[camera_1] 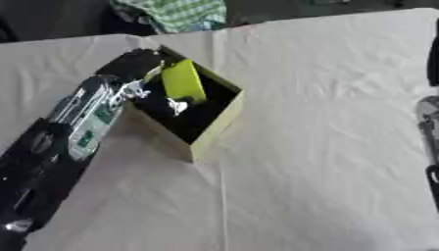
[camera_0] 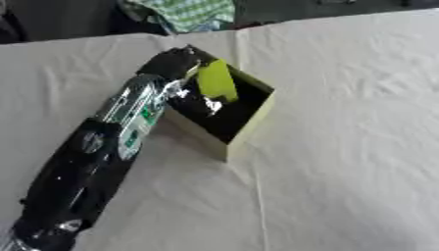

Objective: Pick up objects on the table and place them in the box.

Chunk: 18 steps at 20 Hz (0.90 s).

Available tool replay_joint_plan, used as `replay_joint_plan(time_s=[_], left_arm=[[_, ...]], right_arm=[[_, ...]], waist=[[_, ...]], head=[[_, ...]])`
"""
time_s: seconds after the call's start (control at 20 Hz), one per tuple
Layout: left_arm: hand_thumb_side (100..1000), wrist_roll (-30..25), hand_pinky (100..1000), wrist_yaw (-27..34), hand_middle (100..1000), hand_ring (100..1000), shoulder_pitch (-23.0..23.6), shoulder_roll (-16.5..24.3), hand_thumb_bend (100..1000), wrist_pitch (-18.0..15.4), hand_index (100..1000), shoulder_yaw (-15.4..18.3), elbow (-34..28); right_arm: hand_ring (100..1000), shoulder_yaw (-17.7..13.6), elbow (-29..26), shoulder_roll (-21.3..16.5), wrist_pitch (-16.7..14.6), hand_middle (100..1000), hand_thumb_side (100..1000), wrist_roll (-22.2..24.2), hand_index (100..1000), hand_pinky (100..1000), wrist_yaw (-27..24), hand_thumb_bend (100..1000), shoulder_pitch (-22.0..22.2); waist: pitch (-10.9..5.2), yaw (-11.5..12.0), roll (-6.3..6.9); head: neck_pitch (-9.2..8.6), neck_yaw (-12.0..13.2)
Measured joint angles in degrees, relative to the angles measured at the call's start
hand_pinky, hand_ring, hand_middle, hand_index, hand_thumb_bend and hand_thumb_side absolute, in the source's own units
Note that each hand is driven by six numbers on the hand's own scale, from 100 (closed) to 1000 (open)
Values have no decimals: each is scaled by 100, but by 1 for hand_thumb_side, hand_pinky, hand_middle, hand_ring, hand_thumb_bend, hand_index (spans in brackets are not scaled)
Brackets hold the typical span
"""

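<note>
I see a yellow-green object (camera_0: 216, 80) in my left hand (camera_0: 176, 63), fingers curled round it, held over the open box (camera_0: 249, 128), partly inside. Box is pale yellow with a dark interior; contents unclear. It sits left of centre on the worktop (camera_0: 343, 147) under a wrinkled white cloth. Far edge: green checked fabric (camera_0: 193, 12). Right hand's state: cannot tell, only a dark arm (camera_1: 431, 122) at right edge.

White-clothed table (camera_0: 343, 147), dark backdrop.
</note>
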Motion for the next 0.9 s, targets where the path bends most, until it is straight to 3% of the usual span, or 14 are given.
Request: replay_joint_plan(time_s=[0.05,0.1,0.3,0.55,0.6,0.65,0.9], left_arm=[[758,-3,926,-43,811,884,2,-14,462,-40,893,0,54],[779,3,953,-102,836,908,3,-20,525,-74,907,0,102],[848,142,1000,-490,893,950,2,-21,672,-90,939,13,195],[915,464,994,-848,879,937,5,-24,688,73,926,120,238],[1000,548,987,-862,872,930,7,-24,597,110,923,146,227],[952,644,975,-865,859,918,8,-24,688,149,916,175,194],[1000,1177,915,-712,804,861,4,14,715,338,890,358,-304]], right_arm=[[784,0,0,0,0,561,733,0,837,767,0,100,2],[784,0,0,0,1,561,733,-1,837,767,0,100,4],[784,0,0,4,8,561,734,-6,837,767,0,100,32],[784,0,0,5,13,561,733,-10,837,767,0,100,45],[784,-1,0,5,14,561,729,-11,837,767,0,100,45],[784,-1,0,5,15,561,733,-12,837,767,0,100,45],[783,-1,0,5,21,561,732,-22,836,766,0,100,45]], waist=[[0,-3,0],[0,-5,0],[0,-25,0],[0,-29,0],[0,-29,0],[0,-29,0],[0,-3,0]], head=[[0,-1],[-1,-3],[-1,-11],[-1,-11],[-1,-11],[0,-12],[3,-27]])
